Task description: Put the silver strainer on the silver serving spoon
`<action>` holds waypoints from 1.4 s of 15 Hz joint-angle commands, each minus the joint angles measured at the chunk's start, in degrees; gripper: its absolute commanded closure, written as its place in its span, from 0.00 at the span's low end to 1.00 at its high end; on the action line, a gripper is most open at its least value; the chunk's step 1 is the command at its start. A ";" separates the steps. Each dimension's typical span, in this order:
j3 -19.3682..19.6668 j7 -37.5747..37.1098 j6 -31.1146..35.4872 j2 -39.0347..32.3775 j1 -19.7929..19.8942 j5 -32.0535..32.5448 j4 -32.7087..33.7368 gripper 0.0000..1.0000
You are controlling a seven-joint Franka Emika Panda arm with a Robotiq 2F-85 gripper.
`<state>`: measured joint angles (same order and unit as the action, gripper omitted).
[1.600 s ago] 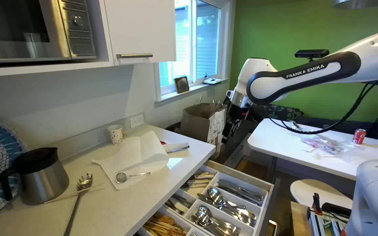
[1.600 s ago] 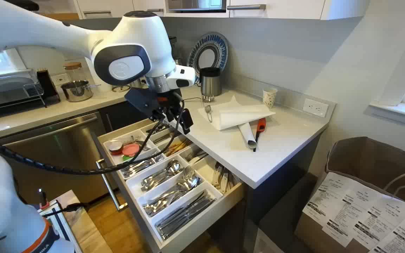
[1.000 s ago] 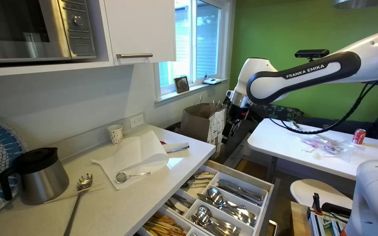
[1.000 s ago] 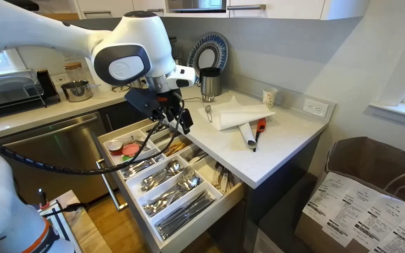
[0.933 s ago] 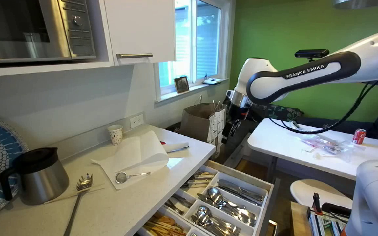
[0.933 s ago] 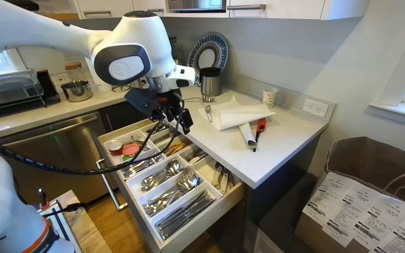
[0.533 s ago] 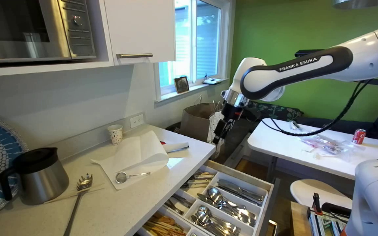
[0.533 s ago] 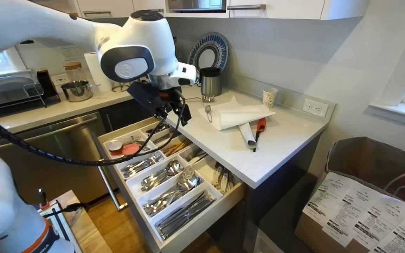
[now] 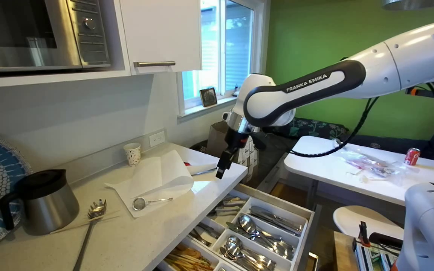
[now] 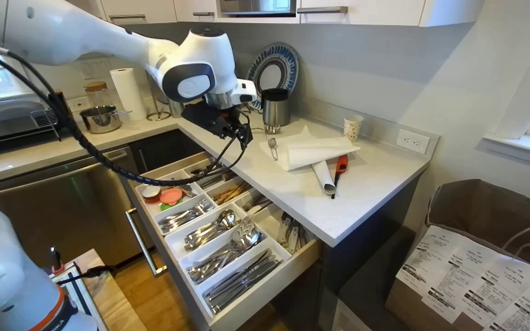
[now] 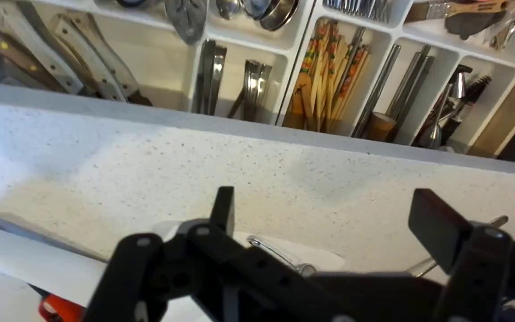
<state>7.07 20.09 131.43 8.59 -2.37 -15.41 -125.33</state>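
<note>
The silver strainer (image 9: 139,203), small and round with a looped wire handle, lies on white paper on the counter; it also shows in an exterior view (image 10: 272,143). In the wrist view its handle (image 11: 275,250) shows and its bowl is mostly hidden behind the gripper. The silver serving spoon (image 9: 97,210) has a pronged head and lies on the counter by the jug; its head also shows in an exterior view (image 10: 272,129). My gripper (image 9: 220,174) is above the counter, apart from both. In the wrist view my gripper (image 11: 327,214) is open with nothing between its fingers.
An open drawer (image 10: 258,296) of cutlery stands below the counter edge. On the counter are a steel jug (image 9: 49,205), a paper cup (image 9: 132,154), rolled paper (image 10: 324,177) and a red-handled tool (image 10: 341,164). A wall cabinet (image 9: 160,34) hangs above.
The arm was still at first, then my gripper moved from near the paper bag across toward the counter. The strainer, the serving spoon and the drawer have not moved.
</note>
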 commanded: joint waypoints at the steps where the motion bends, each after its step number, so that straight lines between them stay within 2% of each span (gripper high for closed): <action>1: -3.43 3.15 3.39 -6.26 -0.41 4.22 4.49 0.00; 4: -5.49 7.20 4.42 -10.72 -0.20 8.50 8.43 0.00; 6: -6.54 12.13 5.97 -13.21 -0.02 8.99 10.41 0.00; 7: -6.70 7.97 4.68 -10.13 0.41 7.92 7.85 0.00; 10: -7.35 10.79 5.46 -12.71 0.63 8.22 9.99 0.00; 16: -7.37 11.37 5.48 -12.91 0.70 8.25 10.32 0.00; 17: -7.44 11.54 9.24 -15.11 0.54 9.93 11.32 0.00; 21: -8.08 10.69 12.83 -21.29 0.51 14.94 15.38 0.00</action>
<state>0.15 31.61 142.35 -7.15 -2.59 -4.06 -113.88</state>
